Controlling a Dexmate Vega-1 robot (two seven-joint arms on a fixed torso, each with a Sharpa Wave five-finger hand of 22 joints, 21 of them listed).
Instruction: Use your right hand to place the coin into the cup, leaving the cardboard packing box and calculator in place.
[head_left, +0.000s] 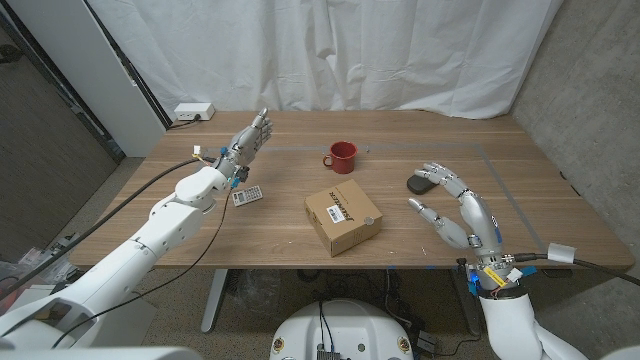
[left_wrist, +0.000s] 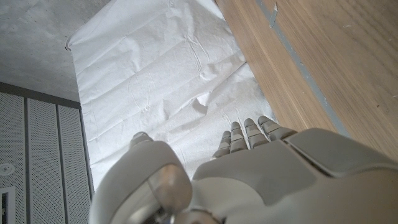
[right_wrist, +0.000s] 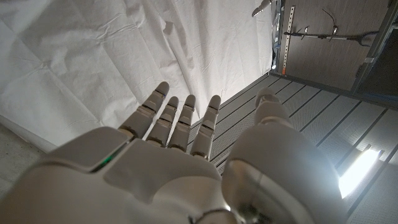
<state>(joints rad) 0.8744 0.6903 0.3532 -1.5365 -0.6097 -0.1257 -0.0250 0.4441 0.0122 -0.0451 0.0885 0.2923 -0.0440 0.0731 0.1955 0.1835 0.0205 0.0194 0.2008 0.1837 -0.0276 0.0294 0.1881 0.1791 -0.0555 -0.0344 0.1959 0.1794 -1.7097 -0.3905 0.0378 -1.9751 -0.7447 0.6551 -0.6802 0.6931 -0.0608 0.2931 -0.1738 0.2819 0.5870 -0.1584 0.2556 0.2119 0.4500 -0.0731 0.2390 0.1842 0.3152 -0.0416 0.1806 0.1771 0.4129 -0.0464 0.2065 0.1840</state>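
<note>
A red cup (head_left: 341, 156) stands upright at the table's middle back. A tiny speck that may be the coin (head_left: 360, 151) lies just to its right; it is too small to be sure. The cardboard packing box (head_left: 343, 218) sits in front of the cup. The calculator (head_left: 247, 196) lies to the left, beside my left forearm. My right hand (head_left: 455, 205) hovers at the right of the box, fingers (right_wrist: 180, 121) spread and holding nothing. My left hand (head_left: 250, 140) is raised at the back left, fingers (left_wrist: 245, 134) straight and empty.
A dark oval object (head_left: 422, 185) lies on the table by my right hand's fingertips. A white power strip (head_left: 193, 111) sits at the back left corner. A white curtain (head_left: 330, 50) hangs behind the wooden table (head_left: 540, 200).
</note>
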